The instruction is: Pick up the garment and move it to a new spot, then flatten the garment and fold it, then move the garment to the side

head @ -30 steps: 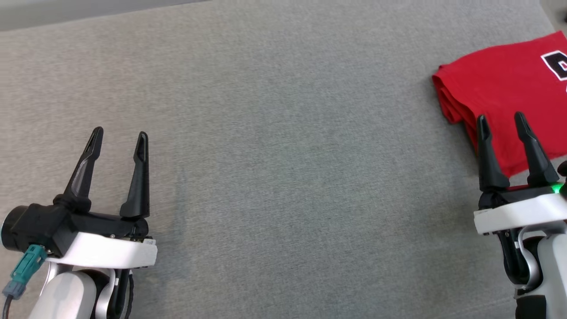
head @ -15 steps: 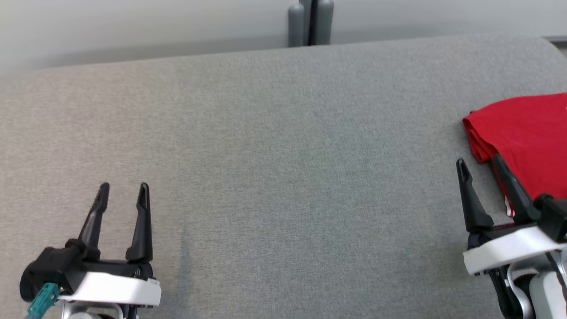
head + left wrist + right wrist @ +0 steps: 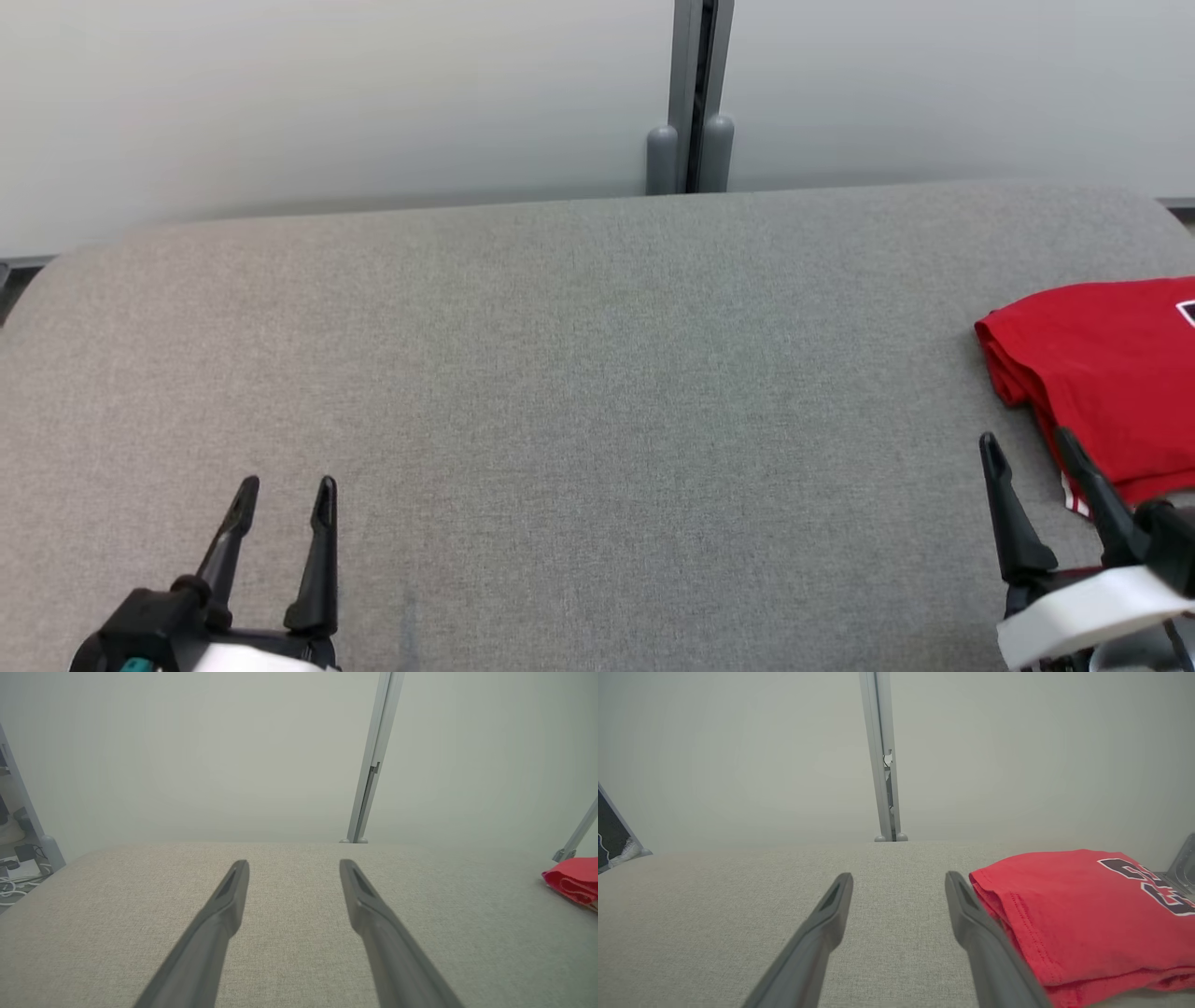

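Observation:
The garment (image 3: 1106, 383) is a red shirt with dark lettering, folded into a neat stack at the right edge of the grey fabric table (image 3: 597, 373). In the right wrist view the garment (image 3: 1083, 914) lies just right of my right finger, partly hidden by it. My right gripper (image 3: 1027, 453) stands open and empty beside the garment's near left corner. My left gripper (image 3: 285, 495) is open and empty at the table's near left, far from the garment (image 3: 572, 884), which shows as a red sliver in the left wrist view.
A pale wall with a grey vertical post (image 3: 695, 93) rises behind the table's far edge. Cables and small items (image 3: 14, 872) lie on the floor past the table's left end. A metal bracket (image 3: 1183, 865) sits behind the garment.
The head camera has tilted up, so the wall and post have come into sight and both grippers sit lower in the picture. Both grippers stay open; the garment lies as before.

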